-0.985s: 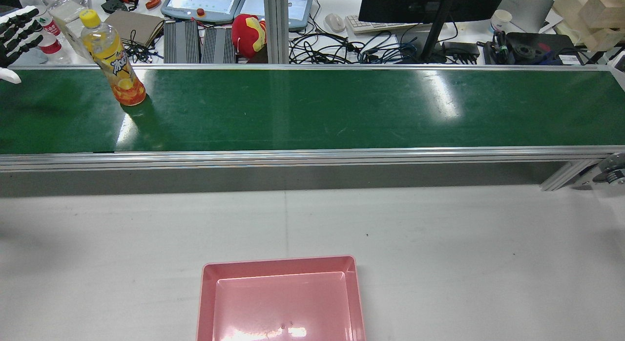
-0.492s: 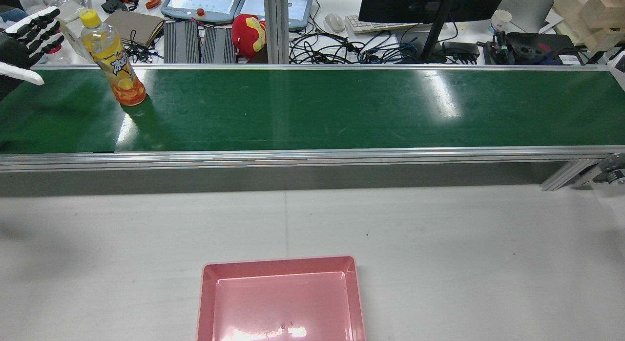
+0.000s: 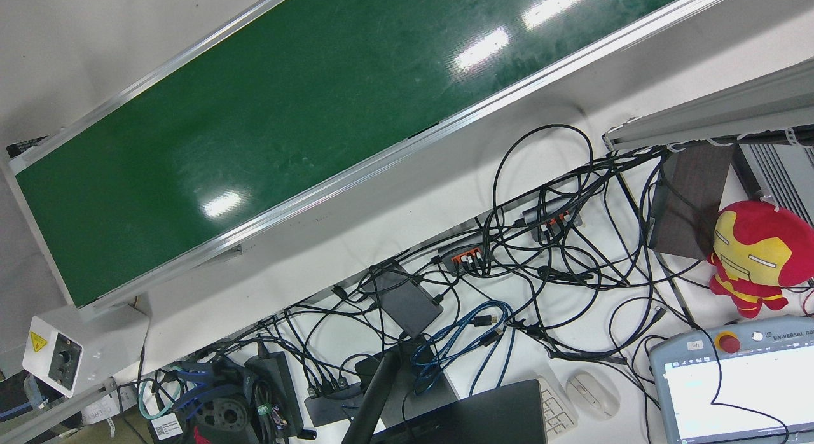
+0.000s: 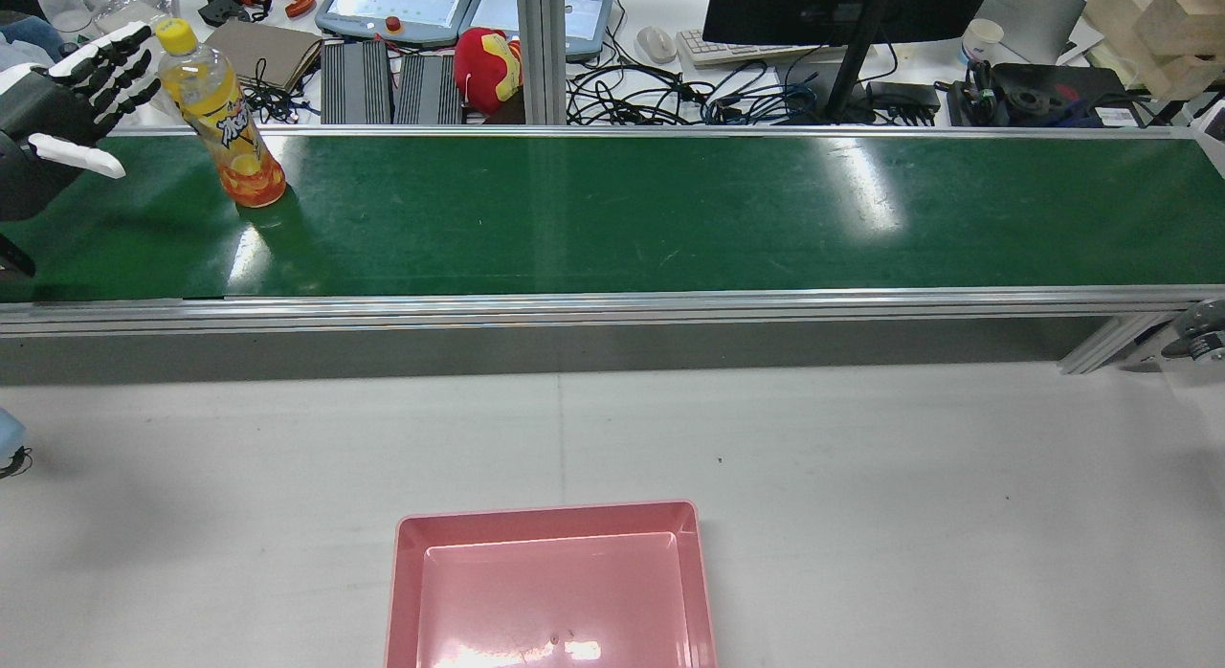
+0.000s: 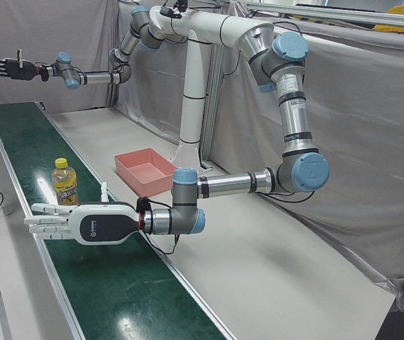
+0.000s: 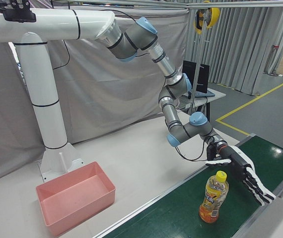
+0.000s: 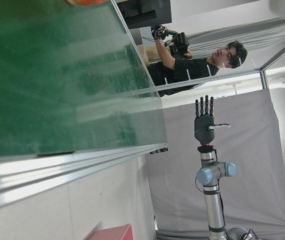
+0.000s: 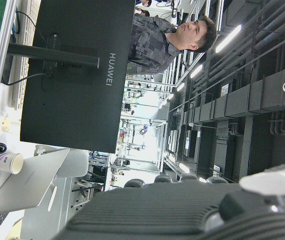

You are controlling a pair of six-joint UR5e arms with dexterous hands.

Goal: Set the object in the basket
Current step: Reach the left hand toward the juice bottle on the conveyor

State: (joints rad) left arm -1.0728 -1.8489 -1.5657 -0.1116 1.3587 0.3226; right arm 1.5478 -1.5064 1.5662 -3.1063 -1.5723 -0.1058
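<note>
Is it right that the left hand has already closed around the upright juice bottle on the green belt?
No. The left hand is open, fingers spread, beside the juice bottle without touching it, as the rear view shows. The bottle does stand upright on the green belt.

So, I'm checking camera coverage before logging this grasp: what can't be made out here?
- Front view: the green conveyor belt shows no bottle, hand or basket; all outside its framing.
- Rear view: pink basket cut by bottom edge; right hand out of frame.
- Left hand view: orange drink bottle clipped by top edge.
- Bottle label: too small to read.
</note>
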